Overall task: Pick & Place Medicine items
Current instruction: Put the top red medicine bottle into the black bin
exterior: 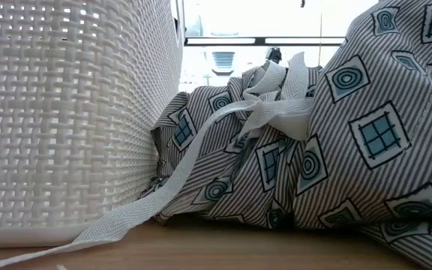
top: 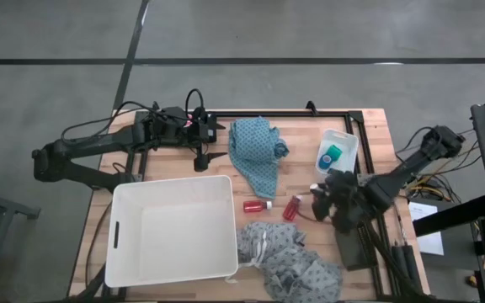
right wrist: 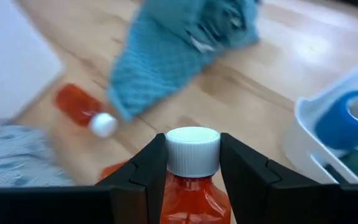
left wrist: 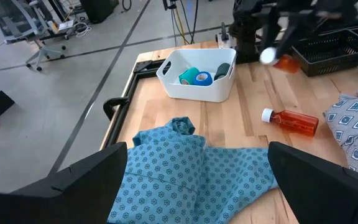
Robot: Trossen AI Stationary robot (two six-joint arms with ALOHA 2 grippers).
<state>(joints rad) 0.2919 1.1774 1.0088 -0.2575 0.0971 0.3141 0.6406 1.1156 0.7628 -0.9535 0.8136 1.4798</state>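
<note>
One red bottle with white cap (right wrist: 191,180) stands upright between the right fingers (right wrist: 244,171). Another (top: 257,205) lies mid-frame on the surface. Teal roll (top: 333,154) and blue piece (top: 323,159) sit upper right.

This looks like a robotics lab or workshop. The wooden table (top: 369,135) stands on a bare grey concrete floor (top: 310,29). Beyond the table are loose cables (left wrist: 182,15) and a rolling chair base (left wrist: 45,46).

Red bottles, white caps, patterned cloths on a pale wood counter (top: 369,135).

Beside the white woven basket (top: 173,227): a teal dotted cloth (top: 258,151), a grey striped cloth with blue squares (top: 297,265), a red white-capped bottle (top: 257,205); a white tray (top: 338,150) holds teal and blue rolls.
</note>
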